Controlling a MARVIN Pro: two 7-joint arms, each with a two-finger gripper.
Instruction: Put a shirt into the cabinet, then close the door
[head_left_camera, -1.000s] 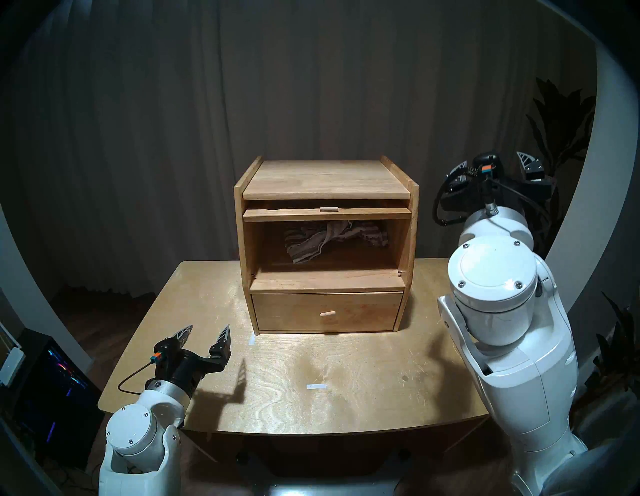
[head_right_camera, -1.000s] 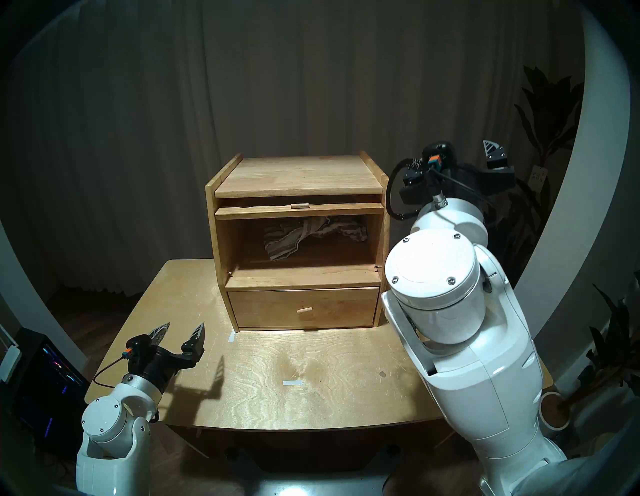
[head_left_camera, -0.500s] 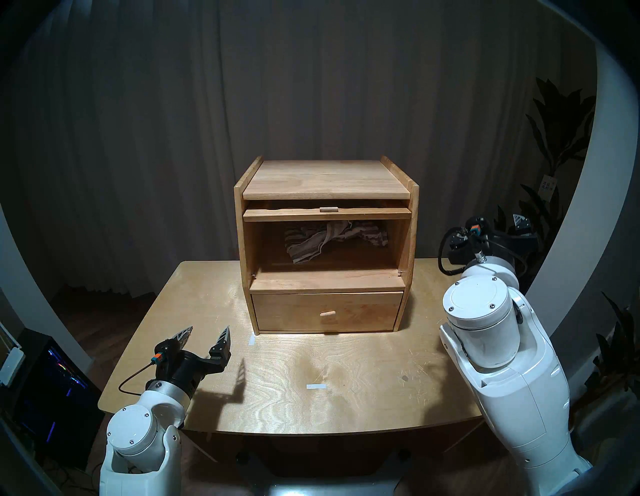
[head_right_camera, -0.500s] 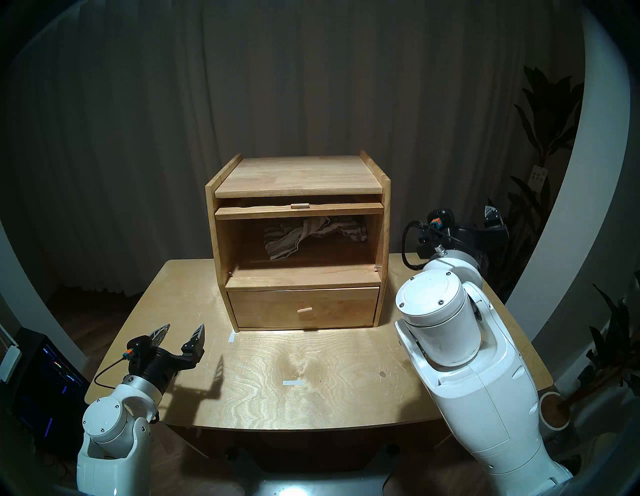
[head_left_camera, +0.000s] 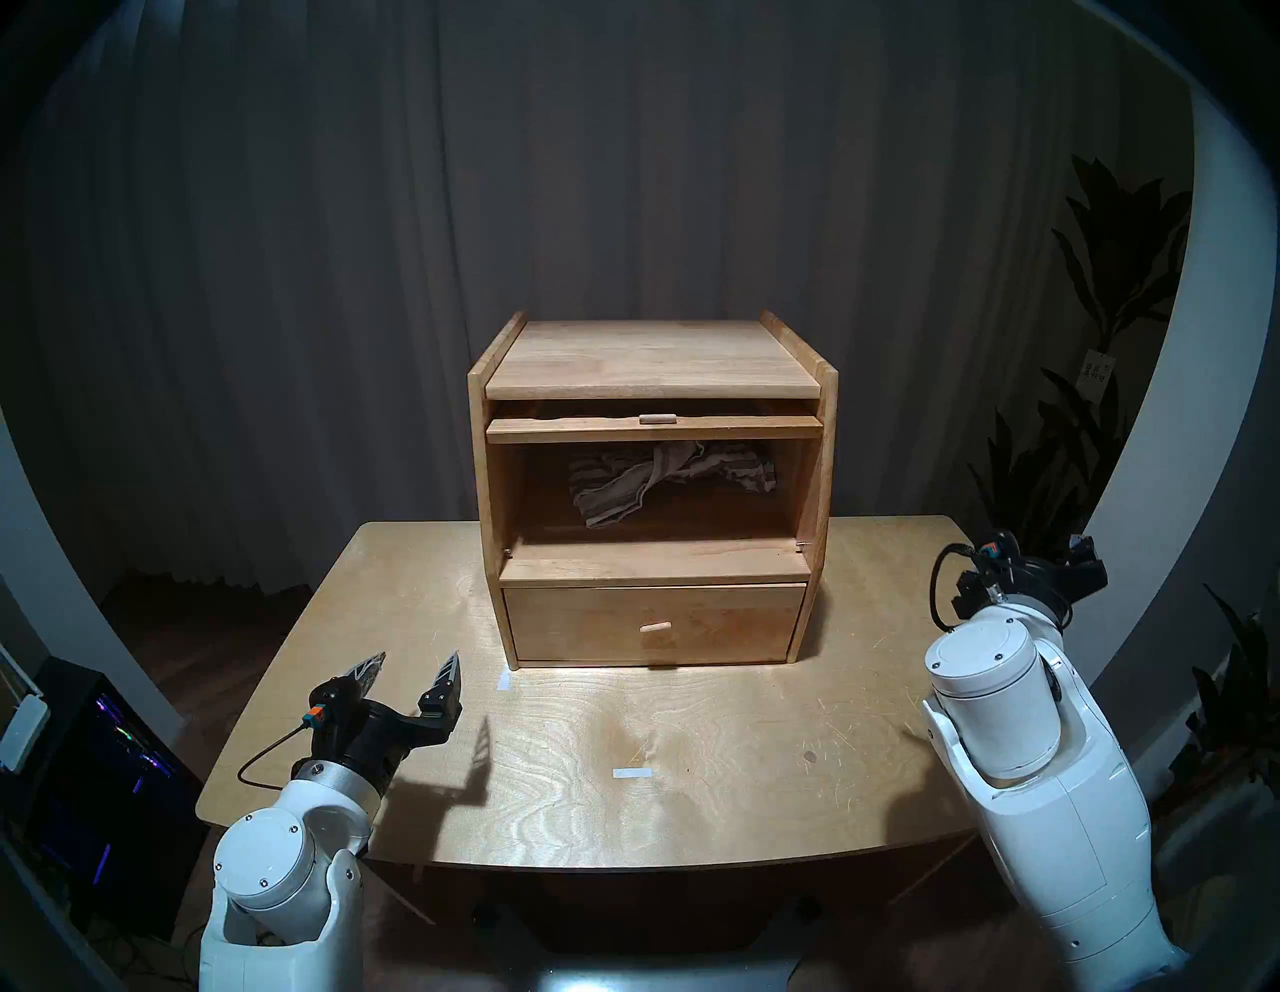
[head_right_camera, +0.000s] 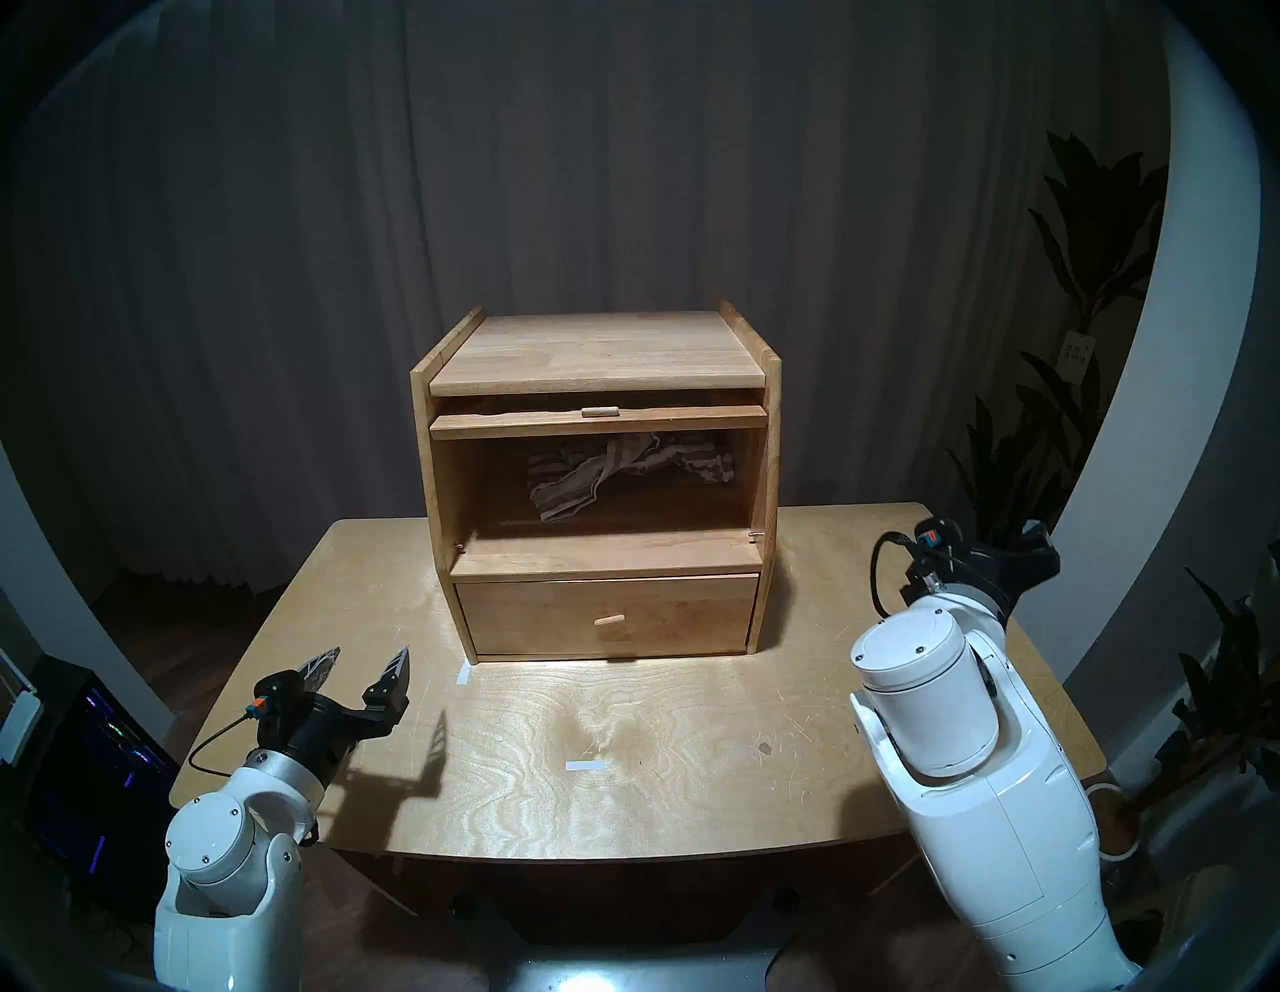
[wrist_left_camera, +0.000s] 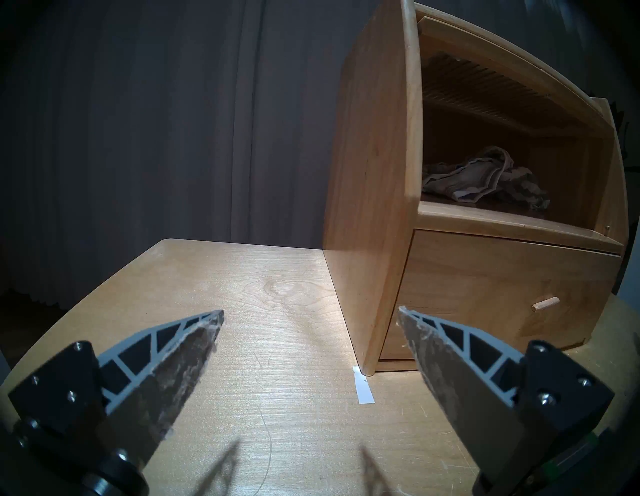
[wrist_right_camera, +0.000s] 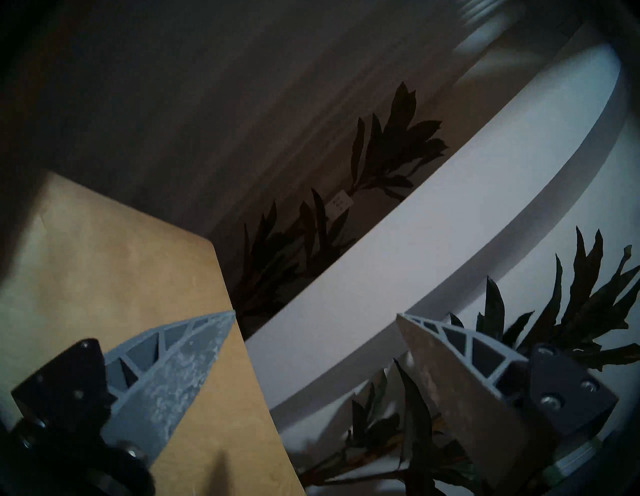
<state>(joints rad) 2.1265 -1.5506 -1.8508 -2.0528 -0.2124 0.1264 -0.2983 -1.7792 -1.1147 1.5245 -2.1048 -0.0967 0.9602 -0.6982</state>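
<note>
The light-wood cabinet (head_left_camera: 651, 353) stands at the back middle of the table. The grey and white striped shirt (head_left_camera: 665, 481) lies crumpled inside its large compartment, also in the left wrist view (wrist_left_camera: 485, 180). The door (head_left_camera: 654, 431) is raised flat under the top, only its front edge and peg handle (head_left_camera: 656, 418) showing; its ribbed window (wrist_left_camera: 485, 90) shows from below. My left gripper (head_left_camera: 415, 668) hovers open and empty over the table's front left. My right gripper (wrist_right_camera: 315, 315) is open and empty over the table's far right corner (head_left_camera: 1032, 554).
The drawer (head_left_camera: 654, 623) below the compartment is shut. White tape marks (head_left_camera: 632, 772) (head_left_camera: 503, 680) lie on the table (head_left_camera: 727, 727). Dark plants (head_left_camera: 1108, 277) stand right of the table, a lit computer case (head_left_camera: 111, 762) on the floor at left, a curtain behind.
My right arm has dropped from beside the cabinet's top down and rightward to the table's far right corner, its gripper staying open. The left arm, shirt and door have not moved.
</note>
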